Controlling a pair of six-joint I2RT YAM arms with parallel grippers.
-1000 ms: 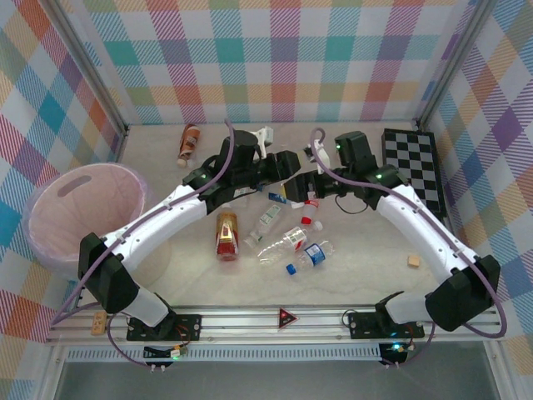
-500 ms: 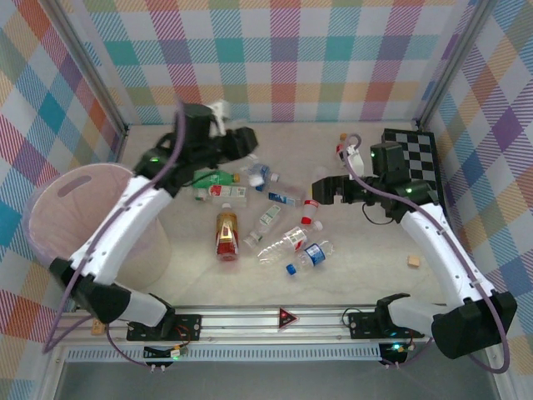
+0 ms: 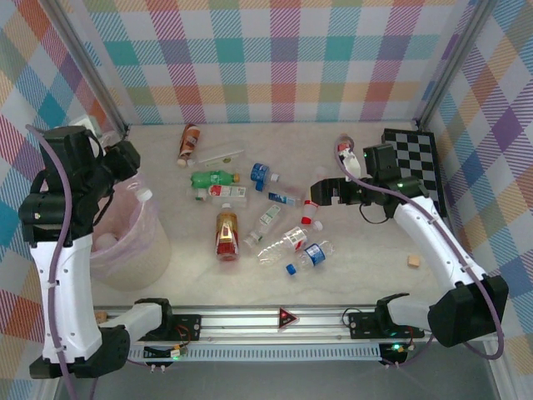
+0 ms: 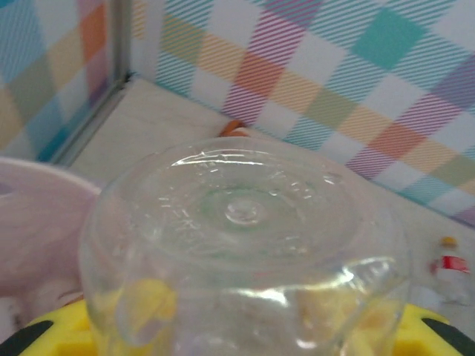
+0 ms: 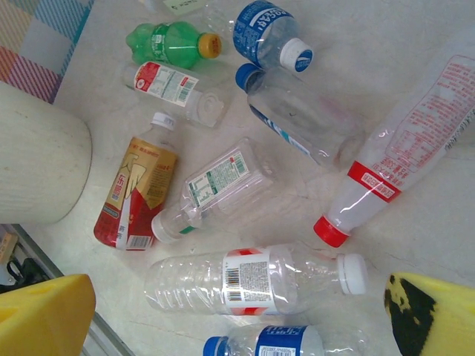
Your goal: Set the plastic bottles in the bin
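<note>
While my left gripper (image 3: 130,170) pinches a small clear plastic bottle with a white cap (image 3: 143,192) (its base bulges right up at my wrist camera), the cap end hangs over the large round translucent pink tub (image 3: 143,246) at the table's left edge. My right gripper (image 3: 320,190) hovers with its fingers spread wide above the loose bottles (image 5: 252,278) on the pale tabletop (image 3: 366,267) — a green one (image 3: 212,177), a brown-orange labelled one (image 3: 226,234), several clear ones with blue or red caps

top: overhead, wide | left wrist: close-up | right wrist: downward, shares bottles (image 5: 252,282)
</note>
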